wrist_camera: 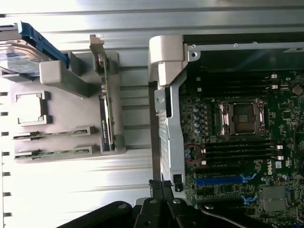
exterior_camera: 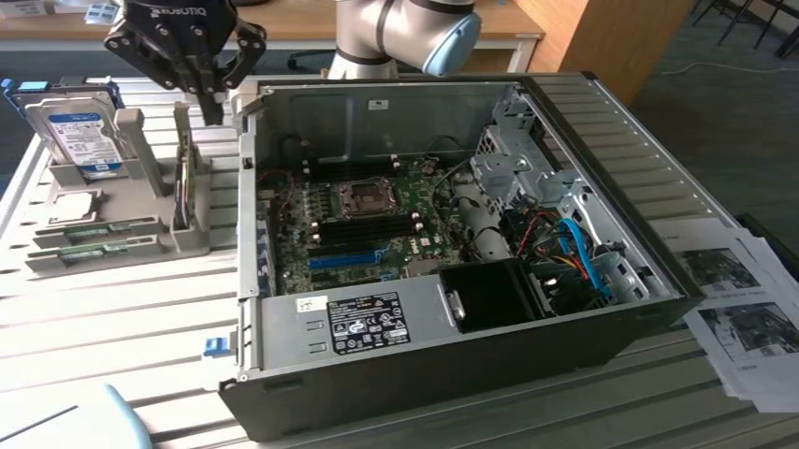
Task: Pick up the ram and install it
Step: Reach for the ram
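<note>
Above rack (exterior_camera: 190, 241), jaws closed; ram (exterior_camera: 97, 231) edge-on, mostly hidden.

Here's the white slatted table (exterior_camera: 125, 309), pale ribs running across it. Toward the exterior view's left a grey parts holder (exterior_camera: 148, 164) stands on the slats, and right beside it the open computer case (exterior_camera: 649, 178) lies on its side with its interior facing up. At the exterior view's right, printed sheets (exterior_camera: 736, 309) lie fanned near the table's edge. A small blue piece (exterior_camera: 216, 347) sits against the case's near corner, and a pale blue-white object (exterior_camera: 75, 421) rests at the near edge.
</note>
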